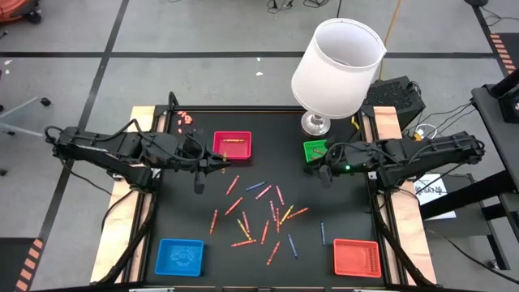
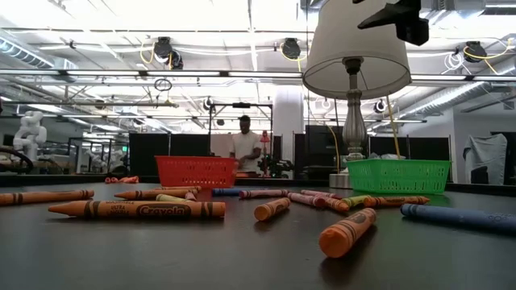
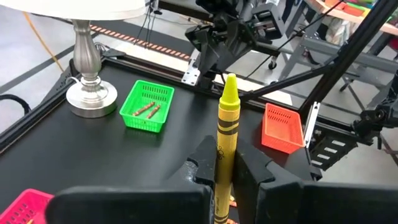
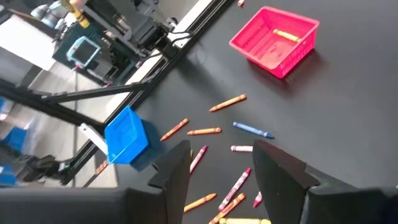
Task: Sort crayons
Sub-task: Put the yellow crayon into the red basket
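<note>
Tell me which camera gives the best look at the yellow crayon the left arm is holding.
The left wrist view: the yellow crayon stands upright, clamped in the left gripper. The high view shows that gripper but hardly the crayon. The low and right wrist views don't show it.

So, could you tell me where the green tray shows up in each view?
High view: green tray at the far right of the table, at the lamp base.
Low view: at right, beside the lamp stem.
Left wrist view: left of centre, next to the lamp base.
Right wrist view: not in it.
Shared landmark: the lamp.
</note>
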`<state>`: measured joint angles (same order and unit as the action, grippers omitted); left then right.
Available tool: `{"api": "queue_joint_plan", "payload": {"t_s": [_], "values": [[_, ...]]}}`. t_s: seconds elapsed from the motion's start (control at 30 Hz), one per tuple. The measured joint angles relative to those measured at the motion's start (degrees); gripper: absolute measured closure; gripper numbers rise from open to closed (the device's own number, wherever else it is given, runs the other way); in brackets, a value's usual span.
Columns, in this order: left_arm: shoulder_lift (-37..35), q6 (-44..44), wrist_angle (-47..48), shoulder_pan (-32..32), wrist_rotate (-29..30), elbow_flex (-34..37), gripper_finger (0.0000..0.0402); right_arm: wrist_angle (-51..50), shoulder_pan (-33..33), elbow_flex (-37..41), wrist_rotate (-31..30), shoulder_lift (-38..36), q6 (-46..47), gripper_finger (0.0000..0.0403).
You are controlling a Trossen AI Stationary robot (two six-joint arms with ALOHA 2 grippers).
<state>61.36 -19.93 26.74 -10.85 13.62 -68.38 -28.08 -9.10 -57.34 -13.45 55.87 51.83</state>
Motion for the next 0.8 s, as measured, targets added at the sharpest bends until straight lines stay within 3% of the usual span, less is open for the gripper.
{"api": "queue_joint_plan", "payload": {"t_s": [0.43, 0.8], "values": [[0.0, 14.46, -0.04, 3.2, 9.17, -0.01, 0.0377, 0.03, 0.13, 0.0, -0.35, 1.27, -0.04, 0.0245], [2.59, 11.48, 2.34, 14.0, 9.43, 0.0, 0.0377, -0.03, 0.01, 0.0, -0.07, 1.88, 1.05, 0.0245]]}}
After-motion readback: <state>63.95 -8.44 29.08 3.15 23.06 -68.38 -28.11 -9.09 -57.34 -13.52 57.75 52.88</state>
